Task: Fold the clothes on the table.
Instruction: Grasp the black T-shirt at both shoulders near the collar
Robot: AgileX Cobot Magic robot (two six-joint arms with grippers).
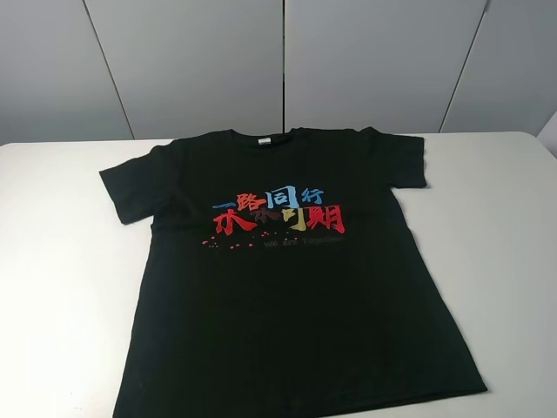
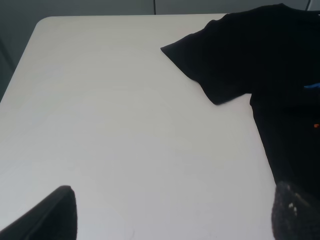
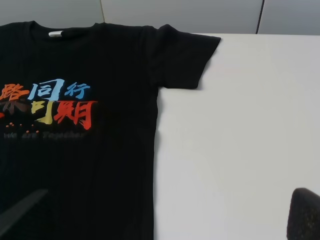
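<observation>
Black cotton shirt (image 1: 287, 296) lies flat, print up, across the middle of the white table (image 1: 61, 261), collar toward the far edge, hem toward the near edge, sleeves out. No fold is made yet. The left gripper (image 2: 175, 215) hangs with fingers spread over bare tabletop beside the left sleeve (image 2: 210, 65). The right gripper (image 3: 162, 220), also spread, hangs over the shirt's right side edge. Recommended: pinch only the fabric edge, lift low, and lay each side inward evenly.
</observation>
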